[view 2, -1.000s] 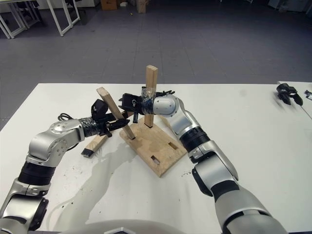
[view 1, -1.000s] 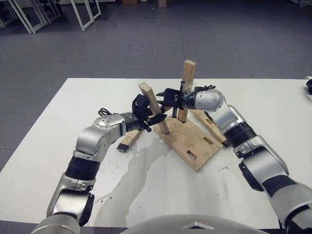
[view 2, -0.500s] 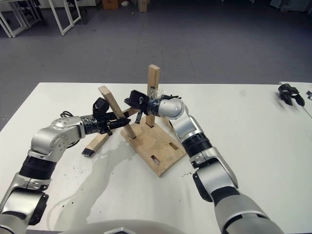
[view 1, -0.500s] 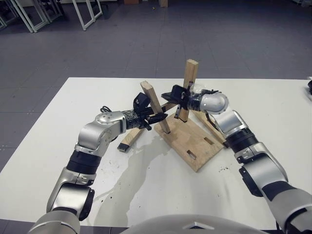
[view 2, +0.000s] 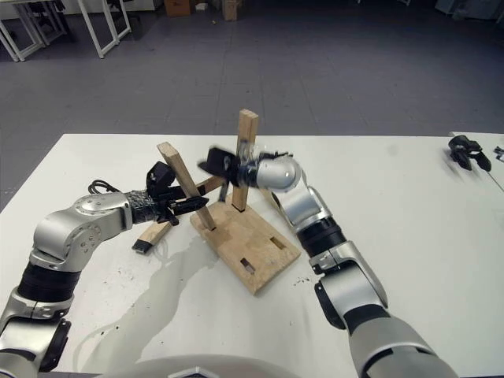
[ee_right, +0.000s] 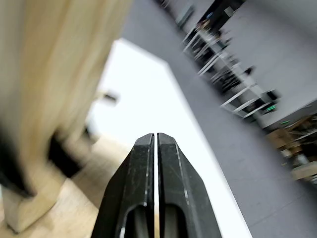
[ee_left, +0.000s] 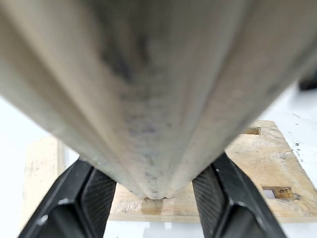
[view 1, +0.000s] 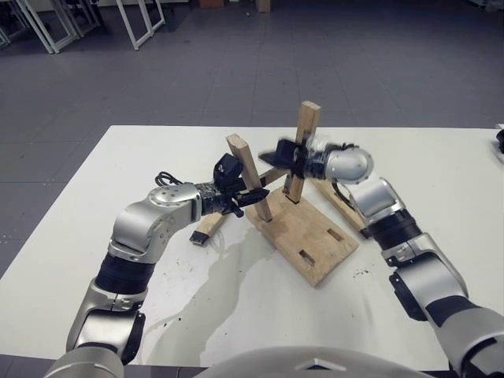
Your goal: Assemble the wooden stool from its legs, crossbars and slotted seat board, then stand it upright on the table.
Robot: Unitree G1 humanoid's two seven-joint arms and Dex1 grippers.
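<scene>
The slotted seat board lies flat on the white table with two wooden legs standing in it. My left gripper is shut on the lower half of the tilted left leg; in the left wrist view its fingers press on both sides of this leg. The taller leg leans slightly. My right gripper is level with its middle, between the two legs, shut with nothing in it. Its closed fingers run beside that leg. A crossbar slants between the legs.
A loose wooden piece with a dark end lies on the table left of the board. Another bar lies under my right forearm by the board's far edge. A small black object sits at the table's far right.
My right gripper has barely moved and is still by the tall leg. The board and both legs have shifted slightly toward me. My left gripper stays clamped on the tilted leg.
</scene>
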